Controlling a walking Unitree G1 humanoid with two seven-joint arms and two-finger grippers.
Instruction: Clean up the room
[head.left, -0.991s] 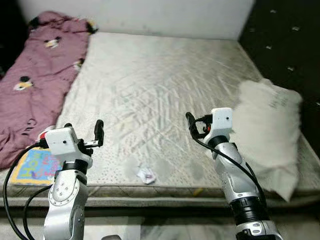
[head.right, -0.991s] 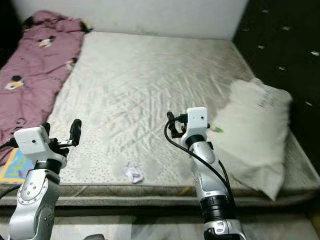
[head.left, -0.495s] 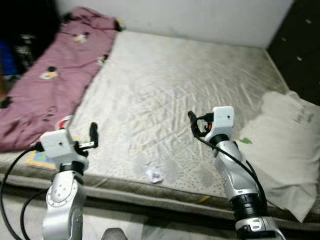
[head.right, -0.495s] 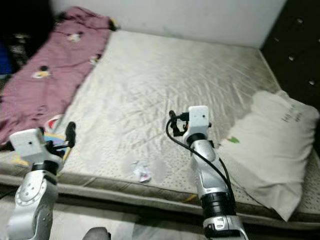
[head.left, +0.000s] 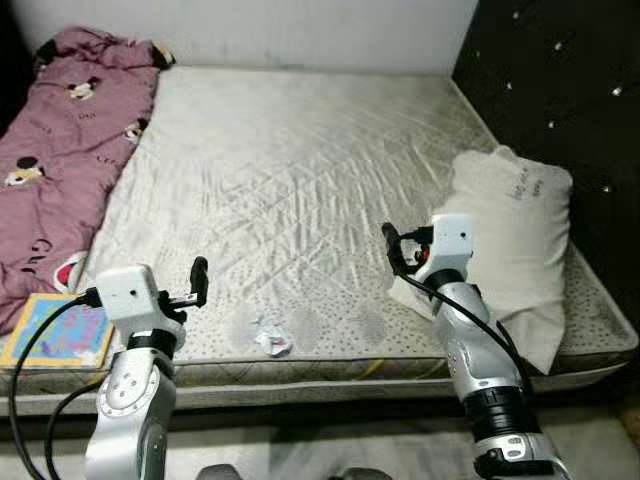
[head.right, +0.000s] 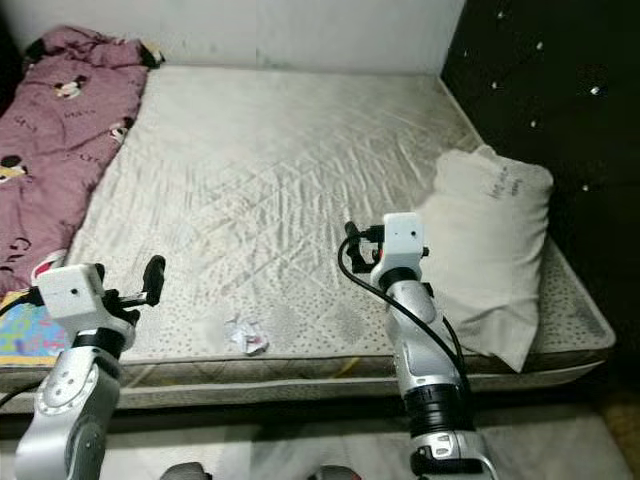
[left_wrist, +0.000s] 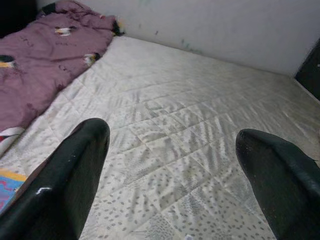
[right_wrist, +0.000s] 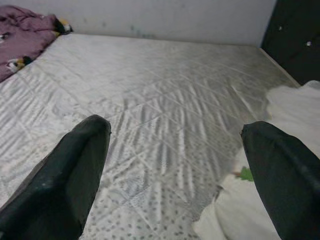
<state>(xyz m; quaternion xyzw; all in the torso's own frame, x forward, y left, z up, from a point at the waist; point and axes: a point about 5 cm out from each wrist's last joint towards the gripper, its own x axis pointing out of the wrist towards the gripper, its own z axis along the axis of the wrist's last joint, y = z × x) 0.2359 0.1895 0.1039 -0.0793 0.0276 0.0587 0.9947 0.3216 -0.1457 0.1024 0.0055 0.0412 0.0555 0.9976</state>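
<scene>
Bare and quilted, the pale mattress (head.left: 300, 170) lay beneath both raised claws, each with fingers spread and holding nothing. A crumpled white paper scrap (head.left: 268, 337) sat between the left claw (head.left: 197, 283) and right claw (head.left: 392, 250), nearer the left; a white pillow (head.left: 510, 240) lay just beside the right.

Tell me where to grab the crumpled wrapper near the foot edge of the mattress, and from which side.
Pinch the crumpled wrapper across its raised middle, coming straight down from above. It lies low and loose on the mattress, so a side approach would likely push it. The open left gripper looks nearest.
</scene>
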